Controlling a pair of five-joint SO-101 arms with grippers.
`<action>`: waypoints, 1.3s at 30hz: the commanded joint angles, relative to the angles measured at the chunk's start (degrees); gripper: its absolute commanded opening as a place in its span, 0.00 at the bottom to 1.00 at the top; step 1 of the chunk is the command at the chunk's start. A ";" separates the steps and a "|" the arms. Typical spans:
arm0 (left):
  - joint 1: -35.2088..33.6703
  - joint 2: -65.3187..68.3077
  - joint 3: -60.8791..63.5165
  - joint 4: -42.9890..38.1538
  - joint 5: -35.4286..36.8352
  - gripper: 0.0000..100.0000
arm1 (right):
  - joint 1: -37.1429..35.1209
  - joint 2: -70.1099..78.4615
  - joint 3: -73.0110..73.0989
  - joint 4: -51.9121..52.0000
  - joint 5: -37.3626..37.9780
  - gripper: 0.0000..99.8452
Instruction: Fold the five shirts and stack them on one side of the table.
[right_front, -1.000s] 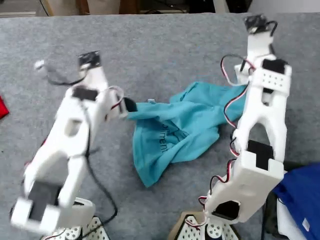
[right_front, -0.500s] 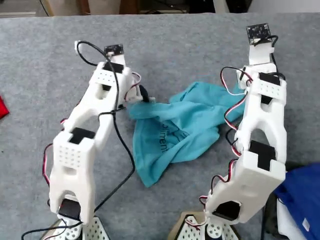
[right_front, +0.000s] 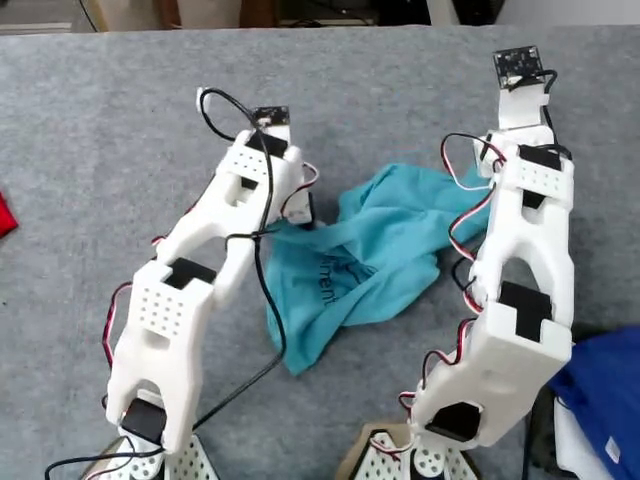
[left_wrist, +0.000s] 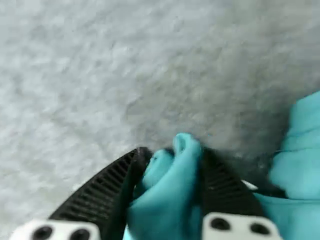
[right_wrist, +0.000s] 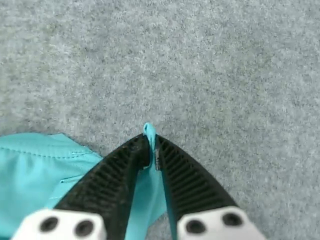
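Note:
A crumpled teal shirt (right_front: 360, 255) lies in the middle of the grey table (right_front: 120, 110) between the two white arms. My left gripper (left_wrist: 172, 152) is closing on a bunched fold of the teal shirt (left_wrist: 172, 185), at the shirt's left edge next to the left arm's wrist (right_front: 300, 205). My right gripper (right_wrist: 151, 145) is shut on a thin edge of the teal shirt (right_wrist: 45, 165), at the shirt's right corner by the right arm (right_front: 520, 190).
A blue shirt (right_front: 600, 385) lies over something white at the table's right front corner. A small red object (right_front: 5, 215) shows at the left edge. Bare grey cloth stretches across the back and left of the table.
The left arm has swung right and down, closing its gripper on a fold at the left edge of the teal shirt. The right arm has barely moved.

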 joint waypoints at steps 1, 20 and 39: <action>-1.93 0.31 -3.96 -1.41 -0.09 0.13 | 0.66 -1.10 -0.48 -1.14 -0.18 0.00; -5.63 0.57 -12.13 1.32 0.18 0.26 | 0.40 -1.10 -0.48 -0.97 -0.18 0.00; -2.55 14.37 -25.05 7.56 2.64 0.11 | 0.40 0.57 -0.75 -1.05 -0.18 0.00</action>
